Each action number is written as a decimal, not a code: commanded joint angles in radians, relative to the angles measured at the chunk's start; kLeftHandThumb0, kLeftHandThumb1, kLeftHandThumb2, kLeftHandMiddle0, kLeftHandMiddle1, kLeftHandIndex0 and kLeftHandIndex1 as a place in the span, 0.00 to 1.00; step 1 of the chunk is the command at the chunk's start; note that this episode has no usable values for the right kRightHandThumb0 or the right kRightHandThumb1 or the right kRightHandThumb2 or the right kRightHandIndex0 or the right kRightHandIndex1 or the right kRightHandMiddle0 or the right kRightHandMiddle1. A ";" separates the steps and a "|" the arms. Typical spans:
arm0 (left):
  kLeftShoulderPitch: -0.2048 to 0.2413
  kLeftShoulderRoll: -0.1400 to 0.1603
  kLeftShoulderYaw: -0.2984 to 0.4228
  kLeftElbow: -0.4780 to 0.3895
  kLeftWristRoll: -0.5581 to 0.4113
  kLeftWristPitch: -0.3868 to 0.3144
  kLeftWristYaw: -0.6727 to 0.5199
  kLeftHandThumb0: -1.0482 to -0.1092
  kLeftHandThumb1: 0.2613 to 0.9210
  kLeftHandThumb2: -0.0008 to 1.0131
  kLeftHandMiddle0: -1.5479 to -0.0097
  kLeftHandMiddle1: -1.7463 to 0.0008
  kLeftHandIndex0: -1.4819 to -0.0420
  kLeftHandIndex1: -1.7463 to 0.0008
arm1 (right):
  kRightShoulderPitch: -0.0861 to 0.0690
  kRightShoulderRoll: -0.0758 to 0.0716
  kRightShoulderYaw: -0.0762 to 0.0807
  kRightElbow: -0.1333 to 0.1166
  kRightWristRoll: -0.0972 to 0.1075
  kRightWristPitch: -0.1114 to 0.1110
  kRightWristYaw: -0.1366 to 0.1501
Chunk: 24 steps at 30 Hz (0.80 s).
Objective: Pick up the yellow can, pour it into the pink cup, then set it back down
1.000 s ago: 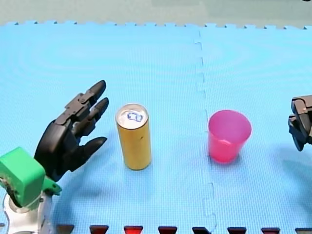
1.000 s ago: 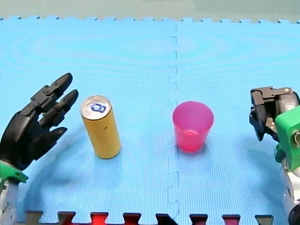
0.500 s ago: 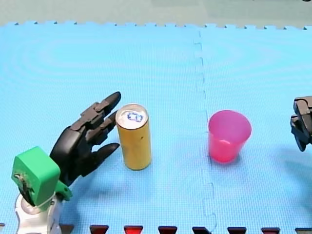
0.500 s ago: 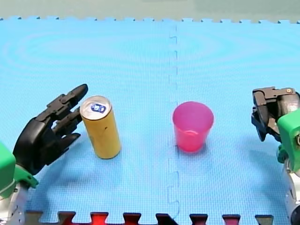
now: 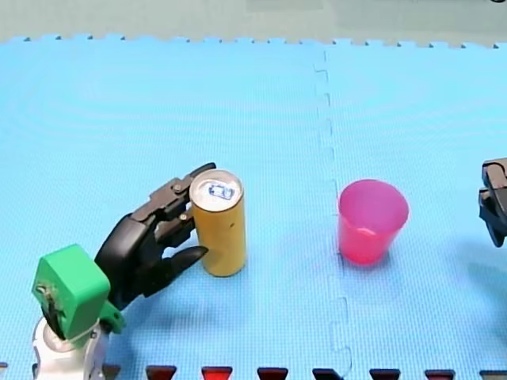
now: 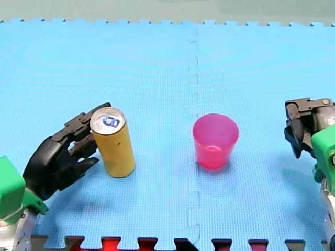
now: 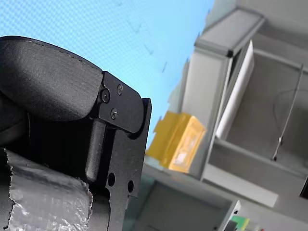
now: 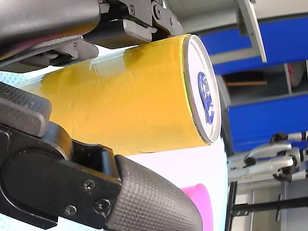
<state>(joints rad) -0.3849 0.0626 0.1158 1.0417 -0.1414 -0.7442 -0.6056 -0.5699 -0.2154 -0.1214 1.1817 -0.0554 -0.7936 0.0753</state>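
Note:
The yellow can [image 5: 219, 224] stands upright on the blue mat, silver top up. My left hand [image 5: 162, 237] is cupped around its left side: the fingers [image 6: 84, 123] reach past the can's upper part and touch it, and the thumb sits low beside it with a small gap. The second wrist view shows the can [image 8: 134, 101] lying between these fingers and the thumb [image 8: 144, 192]. The pink cup [image 5: 372, 220] stands upright to the can's right, well apart from it. My right hand [image 6: 302, 128] hangs at the mat's right edge, holding nothing.
The blue foam mat [image 5: 261, 111] stretches far behind the can and cup, with a seam [image 5: 326, 119] running between them. The first wrist view shows a grey shelf unit [image 7: 226, 86] and a yellow box [image 7: 175, 142] beyond the mat.
My left hand has moved right and closed in on the can, from a gap away to fingers wrapping its side. The right hand has drifted slightly right. Can and cup have not moved.

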 commanded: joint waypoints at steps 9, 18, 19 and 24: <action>-0.017 0.037 0.004 0.008 -0.006 0.022 -0.028 0.00 1.00 0.04 0.76 0.99 0.79 1.00 | 0.003 -0.014 0.000 0.008 0.001 -0.009 -0.001; -0.026 0.038 0.011 0.028 -0.008 0.019 -0.017 0.00 1.00 0.03 0.77 0.99 0.80 1.00 | 0.005 -0.016 0.004 0.001 -0.002 -0.008 -0.007; -0.027 0.038 0.012 0.030 -0.008 0.019 -0.013 0.00 1.00 0.03 0.77 0.99 0.80 1.00 | 0.005 -0.017 0.004 0.000 -0.001 -0.008 -0.007; -0.032 0.036 0.024 0.043 -0.012 0.010 0.003 0.00 1.00 0.03 0.77 0.99 0.80 1.00 | 0.009 -0.021 0.004 -0.004 0.000 -0.008 -0.004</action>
<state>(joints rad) -0.4116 0.0955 0.1340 1.0794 -0.1484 -0.7292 -0.6064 -0.5649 -0.2279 -0.1179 1.1804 -0.0572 -0.7985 0.0709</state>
